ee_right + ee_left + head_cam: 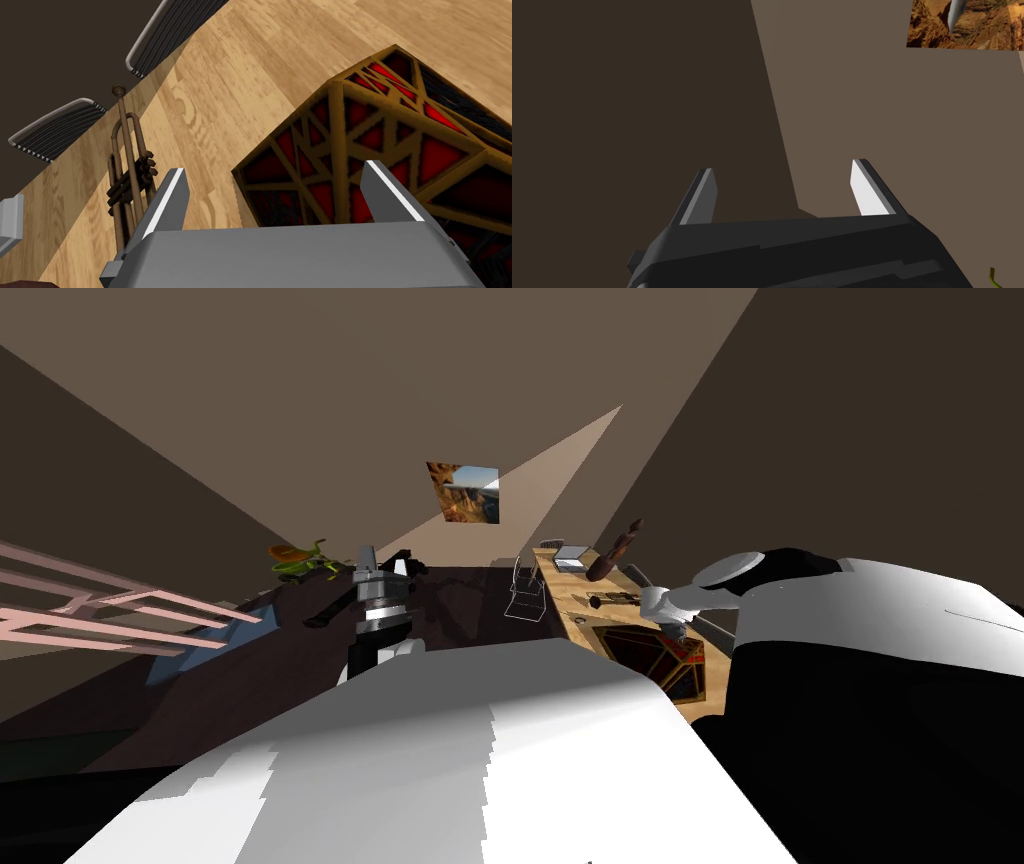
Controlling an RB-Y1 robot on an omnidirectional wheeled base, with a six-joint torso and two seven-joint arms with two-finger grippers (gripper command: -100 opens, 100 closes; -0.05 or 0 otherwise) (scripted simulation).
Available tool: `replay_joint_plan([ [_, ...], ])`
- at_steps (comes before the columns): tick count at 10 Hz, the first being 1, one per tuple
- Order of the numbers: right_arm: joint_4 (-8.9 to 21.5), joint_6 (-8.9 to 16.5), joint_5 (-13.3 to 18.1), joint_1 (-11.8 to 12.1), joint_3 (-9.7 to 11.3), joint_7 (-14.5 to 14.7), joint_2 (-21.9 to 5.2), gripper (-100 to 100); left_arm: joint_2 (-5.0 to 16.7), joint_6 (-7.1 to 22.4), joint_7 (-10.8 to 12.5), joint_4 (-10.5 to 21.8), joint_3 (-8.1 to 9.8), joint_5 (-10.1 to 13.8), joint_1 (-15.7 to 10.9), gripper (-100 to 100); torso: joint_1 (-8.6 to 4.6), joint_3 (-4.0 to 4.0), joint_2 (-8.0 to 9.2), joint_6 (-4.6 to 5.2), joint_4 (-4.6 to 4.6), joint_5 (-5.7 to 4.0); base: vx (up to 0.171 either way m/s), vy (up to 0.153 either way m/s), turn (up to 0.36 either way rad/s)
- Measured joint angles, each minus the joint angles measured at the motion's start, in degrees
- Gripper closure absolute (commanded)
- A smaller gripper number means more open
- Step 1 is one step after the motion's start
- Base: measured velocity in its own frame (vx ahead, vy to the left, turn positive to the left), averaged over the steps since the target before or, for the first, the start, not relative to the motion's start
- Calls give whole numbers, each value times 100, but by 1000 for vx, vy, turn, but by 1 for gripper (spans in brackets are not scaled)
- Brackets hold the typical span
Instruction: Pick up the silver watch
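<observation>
In the head view, a long table point(560, 588) of pale, grained wood runs along the right side from near to far. On its near end stands a many-faceted lattice case point(655, 658), with ochre struts crossing over dark and red panels. The right arm point(690, 598), white with a rounded joint, reaches over the table just beyond that case. Farther along lie a slim brown trumpet point(612, 600) and a dark brown, tapering object point(615, 553) that stands tilted. A flat grey laptop-like slab point(570, 556) sits at the far end. A small ring-like speck point(583, 616) lies on the wood near the trumpet; it is too small to tell whether it is the silver watch. A thin wire-frame chair point(525, 588) stands left of the table on the dark floor. The left arm point(375, 608) stands raised left of centre. At far left are a pink slatted rack point(100, 608) and a green and orange toy point(300, 558).

In the left wrist view, the left gripper point(784, 197) is released, its two thin blades well apart and bare.

In the right wrist view, the right gripper point(277, 200) is also spread and grips nothing. Beyond its fingers, the lattice case rises on the right and the trumpet lies lengthwise on the left, its valves bunched in the middle. Past the table's edge are two dark ribbed panels point(55, 127) with pale rounded rims.
</observation>
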Motion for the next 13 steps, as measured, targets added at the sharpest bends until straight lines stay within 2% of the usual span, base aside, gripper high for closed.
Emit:
replay_joint_plan([
  [1, 35, 23, 66, 51, -2, 3, -131, -100, 0, 0, 0, 0, 0, 0, 0, 0, 1, -1, -2, 3, 0, 0, -30, -3, 158],
  [3, 296, -2, 308, 357, -126, -124, -494, -100, 0, 0, 0, 0, 0, 0, 0, 0, -11, -3, -6, -6, 0, -5, -24, -9, 47],
  [4, 205, -47, 437, 336, -119, -201, -617, -100, 0, 0, 0, 0, 0, 0, 0, 0, -11, -5, -10, -4, -1, -5, -30, -4, 134],
  [5, 401, -47, 564, 543, -197, -279, -810, -100, 0, 0, 0, 0, 0, 0, 0, 0, -12, -5, -8, -9, -2, -6, -32, -8, 105],
  [7, 486, -77, 712, 655, -249, -334, -1119, -100, 0, 0, 0, 0, 0, 0, 1, 0, -12, -6, -11, -2, -1, -5, -19, -8, 69],
  [9, 713, -84, 921, 894, -344, -399, -1460, -100, 0, 0, 0, 0, 0, 0, 0, 0, -15, -4, -8, -4, -1, -5, -21, -10, 43],
  [10, 634, -119, 1045, 902, -344, -486, -1537, -100, 0, 0, 0, 0, 0, 0, 1, 0, -13, -5, -10, -1, -1, -5, -26, -2, 106],
  [13, 868, -208, 1475, 1321, -493, -781, -2068, -100, 0, 0, 0, 0, 0, 0, 0, 0, -13, -3, -6, -4, -1, -5, -28, -10, 95],
])
